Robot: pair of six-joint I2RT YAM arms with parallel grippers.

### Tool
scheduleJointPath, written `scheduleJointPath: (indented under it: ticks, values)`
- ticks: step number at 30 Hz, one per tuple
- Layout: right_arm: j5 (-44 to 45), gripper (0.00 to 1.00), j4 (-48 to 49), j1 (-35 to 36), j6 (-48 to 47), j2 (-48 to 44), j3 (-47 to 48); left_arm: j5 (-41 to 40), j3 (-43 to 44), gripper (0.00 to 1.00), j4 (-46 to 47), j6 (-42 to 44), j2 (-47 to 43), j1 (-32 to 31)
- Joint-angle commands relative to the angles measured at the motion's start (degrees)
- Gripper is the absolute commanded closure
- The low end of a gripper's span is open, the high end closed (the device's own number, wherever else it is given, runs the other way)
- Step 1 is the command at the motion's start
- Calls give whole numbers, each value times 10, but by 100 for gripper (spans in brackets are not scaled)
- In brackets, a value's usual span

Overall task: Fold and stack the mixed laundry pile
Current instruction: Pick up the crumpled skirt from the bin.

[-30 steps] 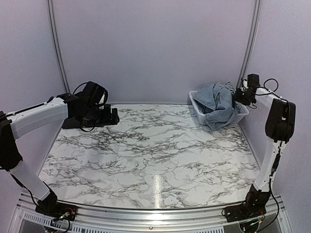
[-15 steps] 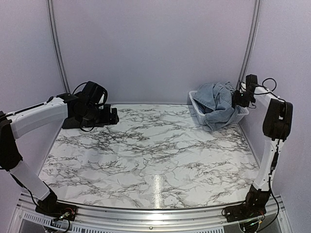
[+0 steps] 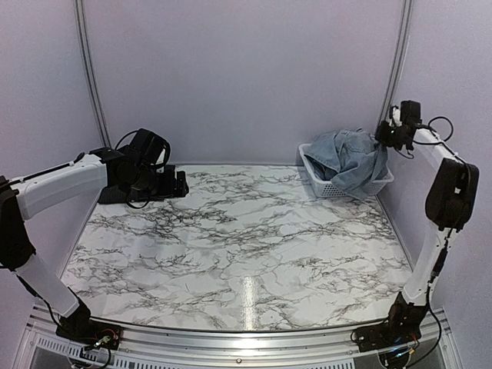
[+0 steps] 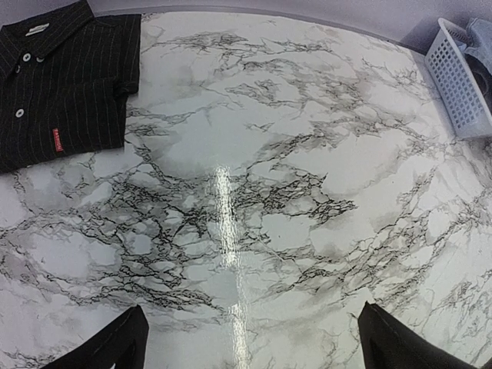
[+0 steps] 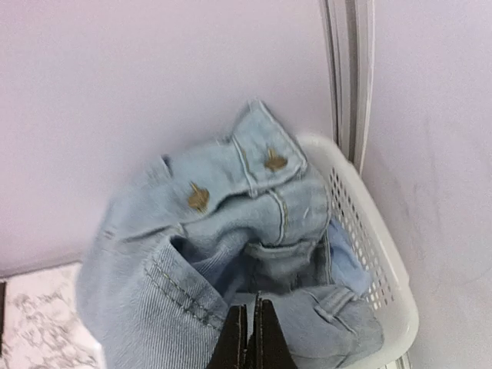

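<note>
At the far left the black pinstriped shirt point(image 4: 61, 84) lies flat and already folded on the marble table point(image 3: 246, 246), buttons up. The left gripper point(image 3: 178, 185) hangs well above the bare marble to the right of it with its fingers spread as wide as they go and nothing between them. From there we cross a broad stretch of tabletop to the far right corner, where the white lattice basket point(image 3: 338, 189) stands against the back wall.

The light blue denim garment point(image 3: 350, 157) is bunched on top of the basket, with part of it draped over the rim. It has no clear long axis that we can make out, only a rumpled heap that rises toward its right side. The right gripper point(image 3: 387, 138) sits at that raised right edge. Its fingers are pressed tight together, and in the wrist view they appear to pinch a thin fold of the denim, which hangs directly ahead of the tips.

We judge the right arm far the nearer one, so drawing the cloth up and leftward onto the marble falls to it
</note>
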Motion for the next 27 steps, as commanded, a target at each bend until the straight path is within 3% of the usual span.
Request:
scheduleJointPath:
  ticks: [1, 9, 16, 27]
  values:
    - [-13, 100, 162, -4, 56, -81, 75, 4, 12, 1, 4, 7, -13, 3]
    - [-82, 100, 276, -4, 161, -31, 241, 0, 19, 1, 4, 8, -12, 4]
    - [-142, 100, 428, 8, 331, 3, 333, -8, 22, 1, 4, 8, -18, 8]
    - [-224, 100, 445, 181, 405, -30, 321, 0, 15, 1, 6, 1, -25, 24]
